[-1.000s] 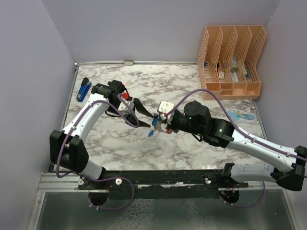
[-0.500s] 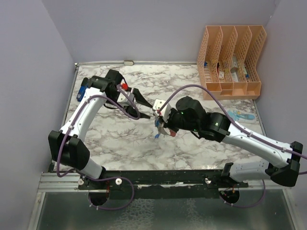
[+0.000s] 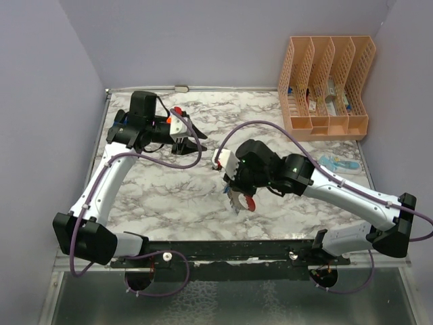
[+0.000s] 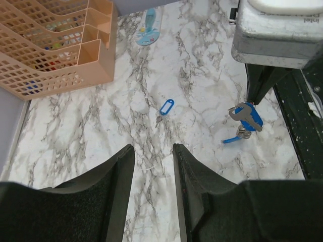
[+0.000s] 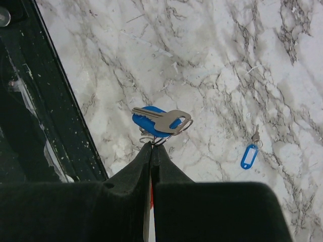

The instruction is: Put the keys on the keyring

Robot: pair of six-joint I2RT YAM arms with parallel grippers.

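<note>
Over the marble table (image 3: 169, 196) near its front edge, my right gripper (image 5: 151, 151) is pinched tight on the keyring (image 3: 249, 203), a small bunch of keys dangling from it — next, I reckon, the empty, half-spread left gripper (image 4: 151, 166) must fetch the loose blue-tagged key (image 4: 166, 107) lying mid-table.

keys (image 5: 160, 120): small bunch, bright blue heads, silver blades, one blade lying across blue head; hanging on thin wire loop at pinched tips of right gripper (image 5: 151, 147), off table (image 5: 202, 60).
loose key (image 5: 248, 154): blue head, tiny silver blade, flat on table, well apart from bunch.
keyring (image 3: 247, 203): thin wire ring, held in same gripper.
</note>
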